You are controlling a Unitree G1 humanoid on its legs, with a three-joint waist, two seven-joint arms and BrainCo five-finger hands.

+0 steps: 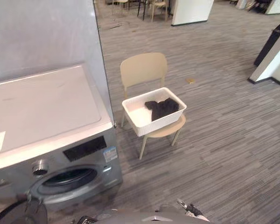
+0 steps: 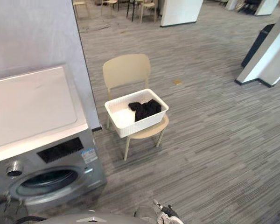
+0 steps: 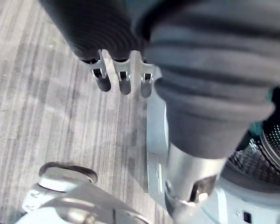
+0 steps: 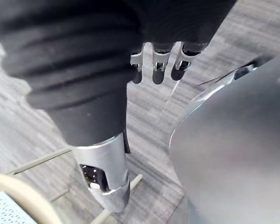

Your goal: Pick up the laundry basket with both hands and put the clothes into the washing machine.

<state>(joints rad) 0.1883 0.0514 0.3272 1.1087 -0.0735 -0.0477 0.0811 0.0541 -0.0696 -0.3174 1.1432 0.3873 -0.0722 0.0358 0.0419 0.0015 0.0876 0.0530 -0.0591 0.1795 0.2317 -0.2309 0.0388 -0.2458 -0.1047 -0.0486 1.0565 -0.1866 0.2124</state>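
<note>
My left robot hand [image 3: 124,83] and right robot hand [image 4: 158,71] hung empty, fingers relaxed, while the white laundry basket [image 1: 161,124] of dark clothes [image 1: 162,108] sat on the beige chair [image 1: 143,69] beside the washing machine [image 1: 42,107].

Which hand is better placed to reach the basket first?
Right hand, marginally. The basket on the chair sits ahead, right of the washing machine, which the left hand hangs beside. Both hands are open and empty; the lift needs both.
</note>
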